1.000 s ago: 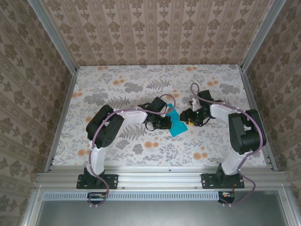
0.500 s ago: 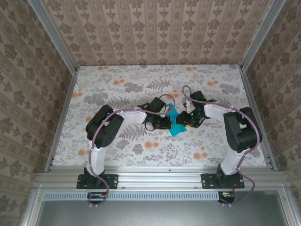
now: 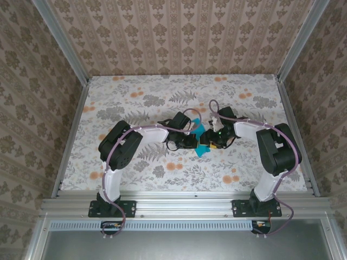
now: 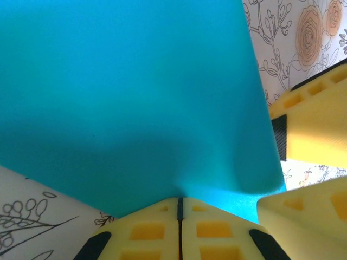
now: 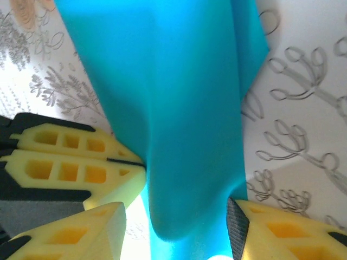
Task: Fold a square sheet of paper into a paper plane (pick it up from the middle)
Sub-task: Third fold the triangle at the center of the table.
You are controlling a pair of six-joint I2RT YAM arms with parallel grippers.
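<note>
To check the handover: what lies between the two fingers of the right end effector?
In the right wrist view, the teal-blue sheet of paper hangs between the right end effector's open fingers.

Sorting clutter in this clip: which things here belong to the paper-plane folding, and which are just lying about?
Part of the job:
- teal sheet of paper
- left fingers, shut on its edge
- right fingers, open on either side of it

Just surroundings:
- floral table cover
- patterned walls
</note>
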